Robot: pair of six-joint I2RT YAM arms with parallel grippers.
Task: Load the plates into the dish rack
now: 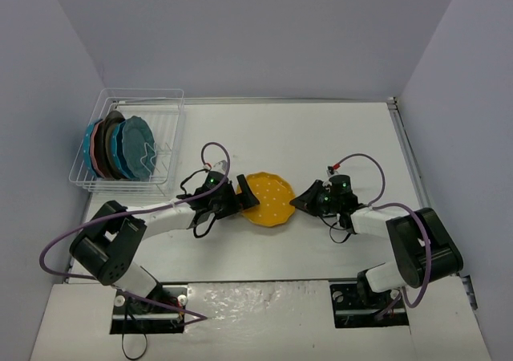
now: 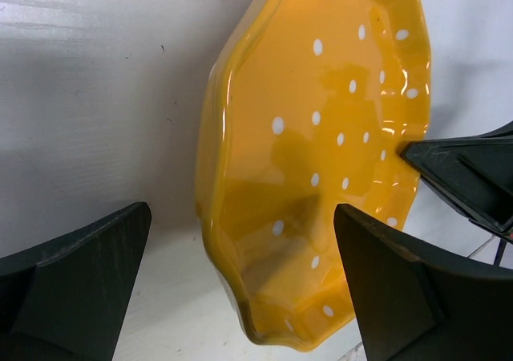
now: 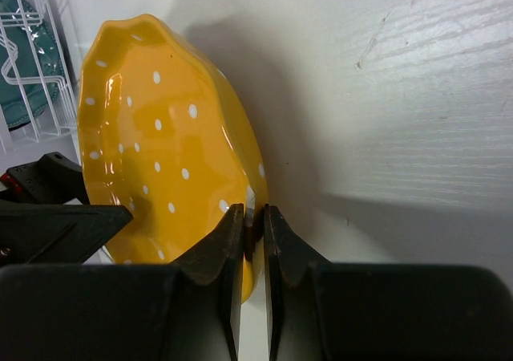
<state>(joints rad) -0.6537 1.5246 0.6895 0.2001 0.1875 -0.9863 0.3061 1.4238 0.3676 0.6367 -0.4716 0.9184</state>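
Observation:
The yellow dotted scalloped plate point(image 1: 268, 198) is at the table's middle, held tilted off the surface. My right gripper point(image 1: 298, 201) is shut on its right rim; the right wrist view shows the rim pinched between the fingertips point(image 3: 234, 225) and the plate point(image 3: 152, 152) facing up. My left gripper point(image 1: 240, 194) is open, its jaws either side of the plate's left rim point(image 2: 321, 160) without closing on it. The dish rack point(image 1: 132, 140) at the far left holds several plates upright: dark-rimmed, pink, blue and teal point(image 1: 132, 146).
The rack's white wire tines and a teal plate show at the upper left of the right wrist view point(image 3: 28, 64). Grey walls enclose the table on the left, back and right. Purple cables loop off both arms.

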